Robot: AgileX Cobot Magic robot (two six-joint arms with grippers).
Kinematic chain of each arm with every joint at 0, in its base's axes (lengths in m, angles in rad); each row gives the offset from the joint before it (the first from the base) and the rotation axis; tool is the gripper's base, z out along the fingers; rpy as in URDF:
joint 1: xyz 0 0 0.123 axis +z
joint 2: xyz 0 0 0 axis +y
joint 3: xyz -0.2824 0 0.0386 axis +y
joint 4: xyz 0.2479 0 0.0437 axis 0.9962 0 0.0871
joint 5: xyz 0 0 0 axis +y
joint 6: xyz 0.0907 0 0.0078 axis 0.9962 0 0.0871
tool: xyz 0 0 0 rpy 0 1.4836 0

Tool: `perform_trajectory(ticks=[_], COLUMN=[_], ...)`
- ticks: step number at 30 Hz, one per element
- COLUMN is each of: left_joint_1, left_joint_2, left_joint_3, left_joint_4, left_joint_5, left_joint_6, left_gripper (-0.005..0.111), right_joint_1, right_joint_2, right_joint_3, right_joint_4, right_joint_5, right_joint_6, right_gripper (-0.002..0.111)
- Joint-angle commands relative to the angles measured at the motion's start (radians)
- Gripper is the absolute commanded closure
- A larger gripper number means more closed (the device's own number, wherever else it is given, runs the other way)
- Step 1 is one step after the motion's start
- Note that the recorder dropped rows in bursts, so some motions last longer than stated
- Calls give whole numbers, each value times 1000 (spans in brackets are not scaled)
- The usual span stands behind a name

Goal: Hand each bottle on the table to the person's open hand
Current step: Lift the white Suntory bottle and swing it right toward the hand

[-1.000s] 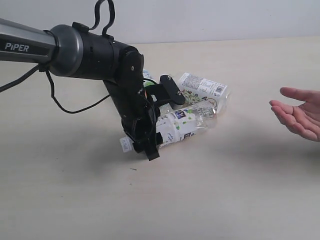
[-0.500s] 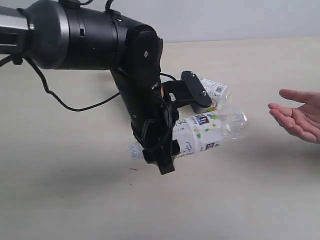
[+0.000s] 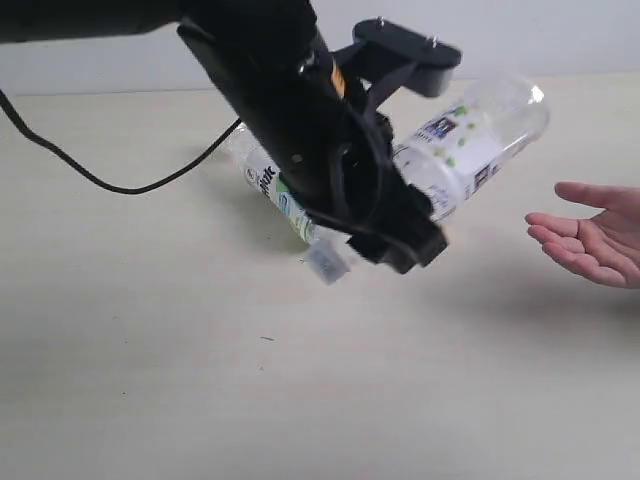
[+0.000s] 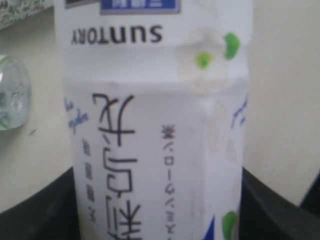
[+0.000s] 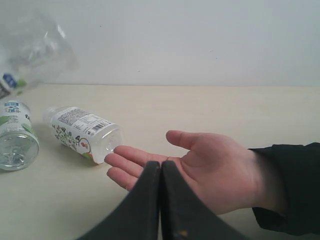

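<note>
My left gripper (image 3: 405,235) is shut on a clear bottle (image 3: 470,140) with a white label, a blue patch and green dots. It holds the bottle in the air, white cap (image 3: 328,262) low and base tilted up toward the person's open hand (image 3: 590,245). In the left wrist view this bottle (image 4: 155,125) fills the frame between the black fingers (image 4: 45,210). A green-labelled bottle (image 3: 262,178) lies on the table (image 3: 150,380) behind the arm. My right gripper (image 5: 160,170) is shut and empty, just in front of the open hand (image 5: 210,170). It is out of the exterior view.
In the right wrist view a floral-labelled bottle (image 5: 82,132) lies on the table (image 5: 250,110) near the hand's fingertips, with the green-labelled bottle (image 5: 15,140) beside it. A black cable (image 3: 120,185) trails from the left arm over the table. The person's dark sleeve (image 5: 290,185) shows.
The left arm has lifted the white-labelled bottle off the table and carried it up and right toward the hand, base tilting upward. The hand has stayed almost still.
</note>
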Motion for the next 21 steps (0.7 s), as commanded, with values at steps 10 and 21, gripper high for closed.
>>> perform_trajectory(ticks=[10, 21], left_joint_1=[-7, -72], left_joint_2=[-3, 119], left_joint_3=[-101, -101], left_joint_4=[-696, -917], left_joint_5=[-432, -646], left_joint_6=[-18, -14], left_gripper=[107, 107], right_joint_1=[-7, -7], right_joint_2=[-4, -4], right_joint_3=[5, 5], right_joint_4=[-6, -6], right_joint_5=[-15, -15], right_joint_6=[0, 0], right_gripper=[108, 108])
